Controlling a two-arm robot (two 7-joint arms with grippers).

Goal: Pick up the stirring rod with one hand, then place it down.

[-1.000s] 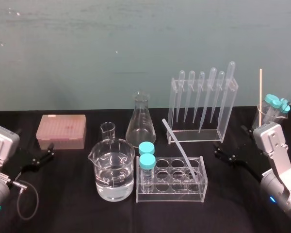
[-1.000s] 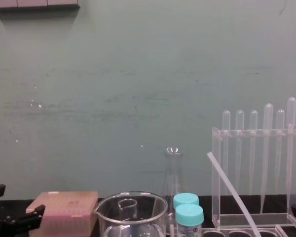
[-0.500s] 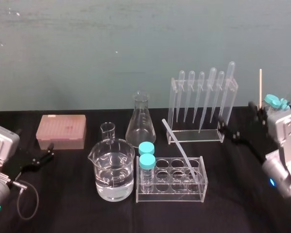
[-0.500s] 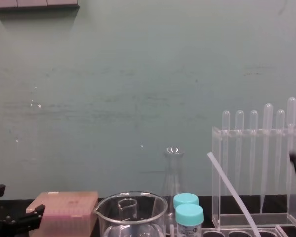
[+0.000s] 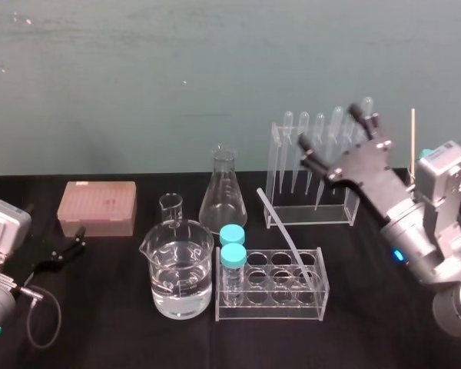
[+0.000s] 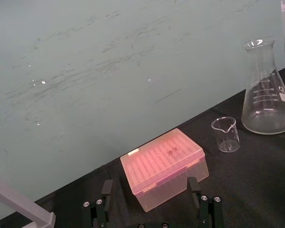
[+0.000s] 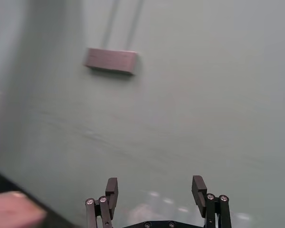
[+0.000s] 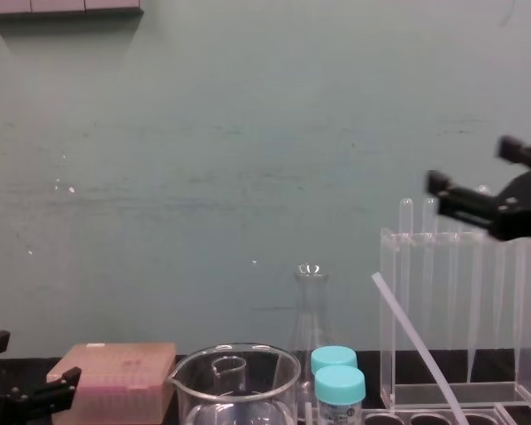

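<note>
We see a smooth, translucent stirring rod [image 5: 280, 224], a glossy clear-glass flask [image 5: 223, 196] at its ten o'clock, a frosted pink plastic box [image 5: 97, 207], and a matt black tablecloth [image 5: 107, 307].

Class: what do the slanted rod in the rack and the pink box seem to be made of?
The stirring rod: translucent whitish plastic or frosted glass; milky, without sharp glints. The pink box: probably semi-clear matte plastic; rows show faintly through its lid.
</note>
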